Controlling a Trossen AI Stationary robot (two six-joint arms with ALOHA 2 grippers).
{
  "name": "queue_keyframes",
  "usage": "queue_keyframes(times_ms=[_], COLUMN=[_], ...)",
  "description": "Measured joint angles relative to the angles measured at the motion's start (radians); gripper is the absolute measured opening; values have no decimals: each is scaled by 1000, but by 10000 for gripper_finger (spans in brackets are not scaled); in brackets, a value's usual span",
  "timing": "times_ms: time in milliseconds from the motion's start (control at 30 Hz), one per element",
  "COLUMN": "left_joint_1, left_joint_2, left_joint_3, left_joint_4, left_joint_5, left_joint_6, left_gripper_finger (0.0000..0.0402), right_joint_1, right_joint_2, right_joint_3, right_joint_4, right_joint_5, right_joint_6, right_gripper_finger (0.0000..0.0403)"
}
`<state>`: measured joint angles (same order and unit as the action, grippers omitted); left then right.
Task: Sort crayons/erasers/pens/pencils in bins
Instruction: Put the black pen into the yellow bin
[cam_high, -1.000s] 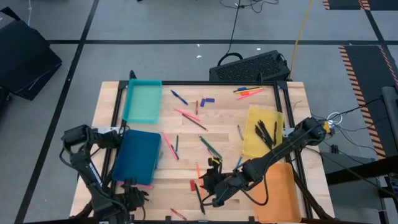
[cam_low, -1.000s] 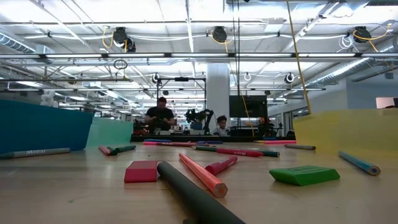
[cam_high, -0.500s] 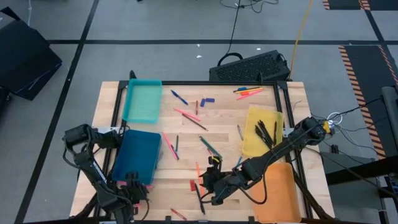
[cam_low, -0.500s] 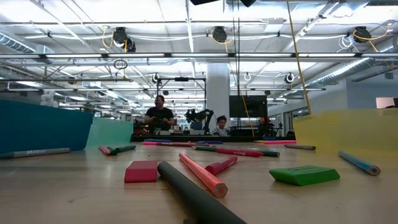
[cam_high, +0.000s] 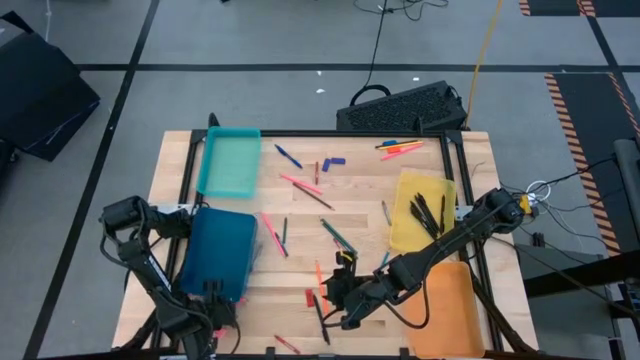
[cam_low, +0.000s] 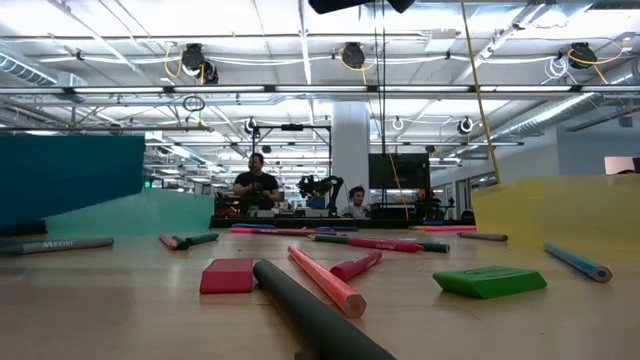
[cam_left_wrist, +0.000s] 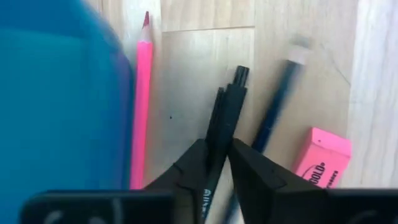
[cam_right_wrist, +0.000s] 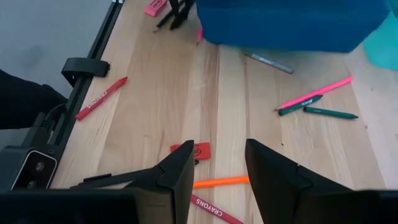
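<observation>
Taking the dark blue bin (cam_high: 221, 252) as the landmark, the left end effector (cam_left_wrist: 217, 144) sits off that bin's near corner at the front left of the counter (cam_high: 300, 210), clenched on a thin black pen (cam_left_wrist: 225, 118). The pen's long axis runs straight out between the fingers, roughly parallel to the bin's side wall. So the relation that matters here is pen to bin: the bin wall lies immediately beside the held pen, with only a pink pencil (cam_left_wrist: 140, 99) lying along the wall between them. A dark blue pen and a pink eraser (cam_left_wrist: 322, 154) lie on the far side of the held pen from the bin. My guess is the next move is a carry away from that wall, to the right over the counter. Farther right of the blue bin, the right end effector (cam_right_wrist: 219, 167) hangs over the front middle of the counter with its fingers spread and grasping nothing. A red eraser (cam_right_wrist: 191, 150) and an orange pencil (cam_right_wrist: 221, 182) lie just ahead of its tips. The pencil's axis lies crosswise to the fingers. The right arm is plainly the nearer one for that cluster.
</observation>
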<state>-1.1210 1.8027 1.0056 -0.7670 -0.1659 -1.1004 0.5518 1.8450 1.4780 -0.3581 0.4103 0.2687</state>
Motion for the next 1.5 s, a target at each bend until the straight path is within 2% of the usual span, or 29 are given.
queue_keyframes(times_ms=[100, 200, 367, 500, 733, 900, 1133, 1433, 1500], left_joint_1=[3, 7, 13, 14, 21, 42, 109, 262, 297], left_joint_2=[-2, -9, -23, -23, -15, -18, -19, -20, -20], left_joint_3=[0, 0, -2, -2, 38, 74, 77, 79, 95], left_joint_4=[-3, -9, -11, 0, 16, 41, 126, 376, 391], left_joint_5=[-2, -2, -4, -3, -1, -45, -121, -186, -187], left_joint_6=[0, -1, 1, 19, 32, 80, 208, 515, 568], left_gripper_finger=[34, 19, 29, 17, 21, 30, 32, 34, 34], right_joint_1=[0, 0, 0, 0, 0, 0, 0, 0, 0], right_joint_2=[0, 0, 0, 0, 0, 0, 0, 0, 0], right_joint_3=[0, 0, 0, 0, 0, -1, -1, -1, -1], right_joint_4=[-14, -20, -19, -20, -20, -25, -28, -97, -122], right_joint_5=[0, 0, 0, 0, 0, -1, -23, -23, -23], right_joint_6=[1, 5, 6, 6, 0, 0, -1, -1, -1], right_gripper_finger=[134, 134, 134, 134, 134, 134, 134, 134, 134])
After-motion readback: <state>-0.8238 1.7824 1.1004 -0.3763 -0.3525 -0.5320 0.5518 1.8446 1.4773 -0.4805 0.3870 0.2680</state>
